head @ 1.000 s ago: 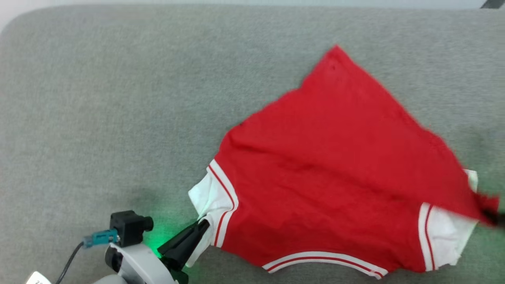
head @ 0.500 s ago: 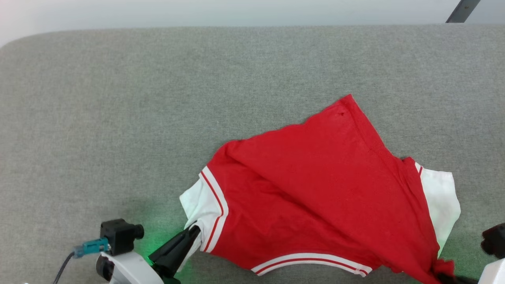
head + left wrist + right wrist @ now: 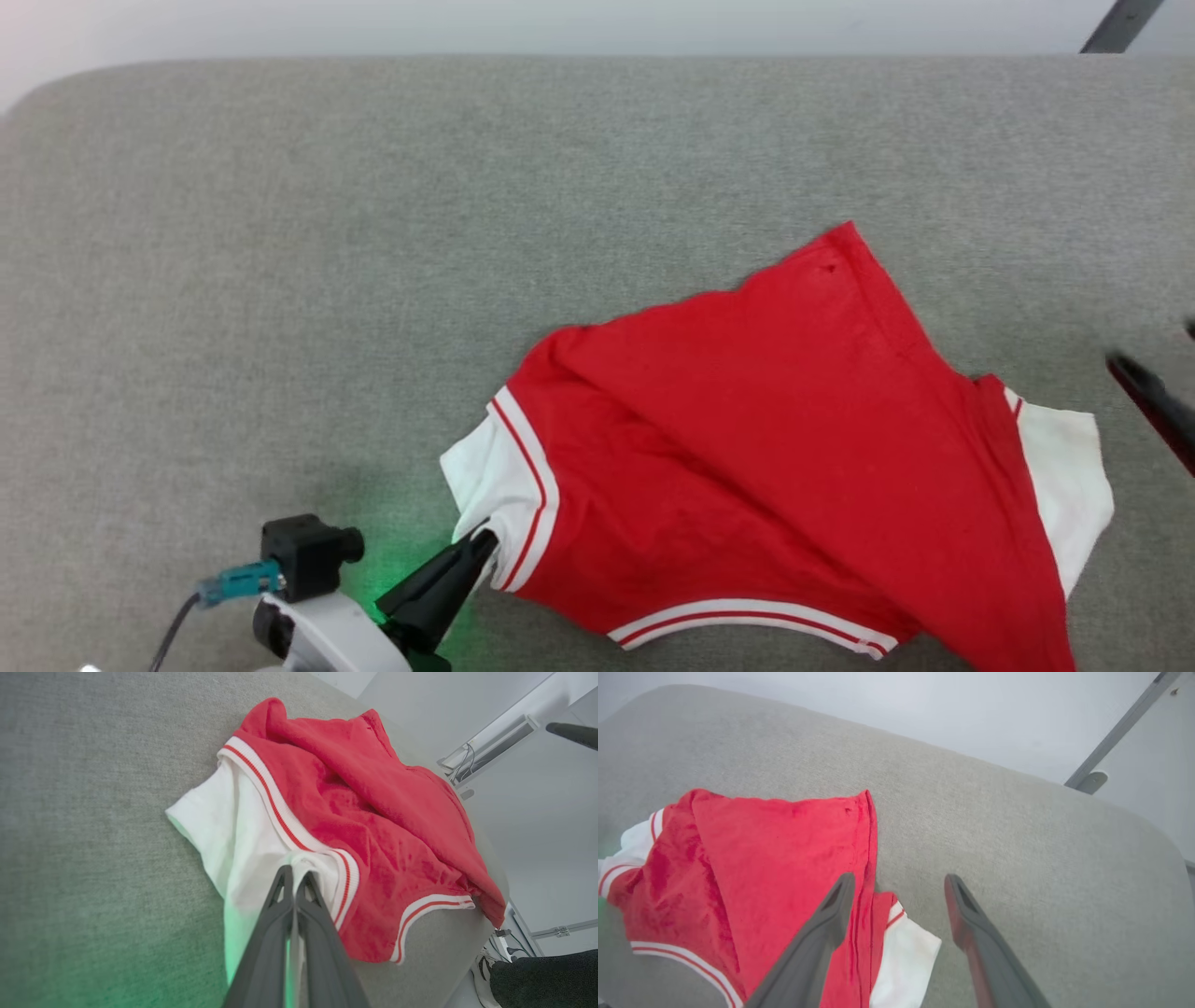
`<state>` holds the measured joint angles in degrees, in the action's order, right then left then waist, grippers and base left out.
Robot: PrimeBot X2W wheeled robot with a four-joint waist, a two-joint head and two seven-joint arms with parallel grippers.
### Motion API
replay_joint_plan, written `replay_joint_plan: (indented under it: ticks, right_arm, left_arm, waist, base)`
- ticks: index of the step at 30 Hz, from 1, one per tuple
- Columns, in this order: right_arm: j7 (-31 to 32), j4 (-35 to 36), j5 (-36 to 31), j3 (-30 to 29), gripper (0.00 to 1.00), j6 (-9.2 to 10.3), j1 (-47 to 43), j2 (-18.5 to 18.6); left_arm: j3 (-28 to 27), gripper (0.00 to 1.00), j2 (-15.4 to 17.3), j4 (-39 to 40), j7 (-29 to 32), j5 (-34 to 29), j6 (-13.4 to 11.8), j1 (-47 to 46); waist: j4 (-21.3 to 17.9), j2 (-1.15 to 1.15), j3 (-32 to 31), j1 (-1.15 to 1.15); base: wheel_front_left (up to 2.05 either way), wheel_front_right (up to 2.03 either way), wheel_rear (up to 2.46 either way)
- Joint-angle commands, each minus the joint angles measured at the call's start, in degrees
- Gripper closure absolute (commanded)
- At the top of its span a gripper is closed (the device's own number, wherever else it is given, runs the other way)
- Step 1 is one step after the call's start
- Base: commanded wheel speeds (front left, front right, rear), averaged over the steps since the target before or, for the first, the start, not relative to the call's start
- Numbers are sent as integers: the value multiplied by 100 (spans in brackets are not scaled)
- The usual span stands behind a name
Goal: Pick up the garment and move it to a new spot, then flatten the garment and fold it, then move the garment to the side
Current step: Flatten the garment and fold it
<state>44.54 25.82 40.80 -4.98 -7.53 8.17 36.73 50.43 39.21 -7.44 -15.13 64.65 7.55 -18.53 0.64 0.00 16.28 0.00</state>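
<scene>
- Lying on the grey surface [image 3: 373,233], toward its near edge and right of its middle: one garment [image 3: 766,448], a red T-shirt with white short sleeves and striped trim.
- Lay: not flat. The red body is doubled over itself along a slanting crease, and one red corner [image 3: 845,238] peaks toward the surface's far edge. The neckline trim [image 3: 747,621] runs close along the near edge.
- Left sleeve [image 3: 481,476]: spread toward the surface's left half and lightly rumpled.
- Right sleeve [image 3: 1064,476]: partly buried under the folded red body, toward the surface's right edge.
- Left gripper [image 3: 294,875]: low over the near edge of the surface, fingers pressed together with the left sleeve's white cloth pinched at their tips.
- Right gripper [image 3: 900,879]: up over the right part of the surface, fingers wide apart with nothing between them. The right sleeve and the red fold lie below it.
- Handling, by estimate: light, limp and plush. It should drape and bunch, keep no shape of its own, and drag readily across the surface's felt-like weave.
- Grip advice: pinch at seams, striped bands or hem corners, where the cloth is doubled and less likely to slip. A pinch in the loose red middle would probably gather both layers.
- Suggested second hold: the buried right sleeve or the shoulder seam beside it, to balance the left pinch and pull the fold open.
</scene>
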Motion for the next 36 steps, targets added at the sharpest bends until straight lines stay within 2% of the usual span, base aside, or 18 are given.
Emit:
replay_joint_plan:
  ticks: [1,7,15,19,24,25,26,27,28,32,36]
  right_arm:
    - [-96,-153,-61,137,0,9,166,-70]
    - [-805,-1889,-446,1601,0,9,1727,-243]
    - [-1097,-4323,-536,2893,0,9,3297,-440]
    - [-1095,-5006,-504,3552,0,9,3761,-441]
    - [-1054,-5466,-230,4330,0,8,3968,-372]
    - [-1080,-5521,-145,4423,51,8,3991,-351]
    - [-1111,-5582,-29,4497,67,8,4007,-342]
    - [-1168,-5623,45,4565,96,8,4023,-329]
    - [-1261,-5638,110,4622,100,7,4050,-315]
    - [-1790,-5744,357,4645,100,9,4241,-250]
    - [-2490,-5867,563,4417,100,9,4515,-290]
  left_arm:
    - [14,100,-25,0,4,-25,-17,-56]
    - [227,100,-121,22,18,10,-17,-263]
    - [533,100,-268,-45,11,95,-17,-564]
    - [628,100,-340,-76,6,160,-17,-659]
    - [623,100,-409,-115,3,169,-17,-698]
    - [616,100,-423,-122,3,170,-17,-688]
    - [611,100,-435,-132,3,172,-17,-676]
    - [604,100,-437,-142,2,178,-16,-656]
    - [595,100,-439,-151,3,177,-17,-641]
    - [482,100,-415,-137,2,101,-17,-612]
    - [274,100,-262,-171,1,-21,-17,-685]
  waist:
    - [69,0,62,0]
    - [353,0,205,0]
    - [730,0,506,0]
    - [853,0,632,0]
    - [939,0,681,0]
    - [943,0,671,0]
    - [945,0,653,0]
    - [940,0,629,0]
    - [931,0,605,0]
    - [863,0,467,0]
    - [714,0,290,0]
  base:
    - [0,0,0]
    - [0,0,0]
    - [0,0,0]
    - [0,0,0]
    - [0,0,0]
    - [0,0,0]
    - [0,0,0]
    - [0,0,0]
    - [0,0,0]
    - [0,0,0]
    - [0,0,0]
